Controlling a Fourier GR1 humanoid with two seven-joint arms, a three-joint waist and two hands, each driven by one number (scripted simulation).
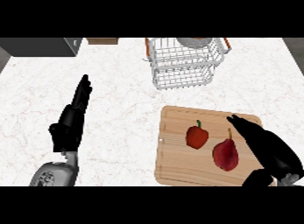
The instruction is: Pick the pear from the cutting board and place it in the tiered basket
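We see the dark red pear (226, 155) lying on the pale wooden cutting board (180, 168), long axis six to twelve, stem toward twelve o'clock. Our right hand (270, 148), fingers straight, sits just beside it at three o'clock. The left hand (70, 122) rests open at the board's nine.

White counter (128, 109) with faint reddish veining; a dark grey box (41, 47) sits at its far left corner, grey floor (303, 48) beyond both side edges
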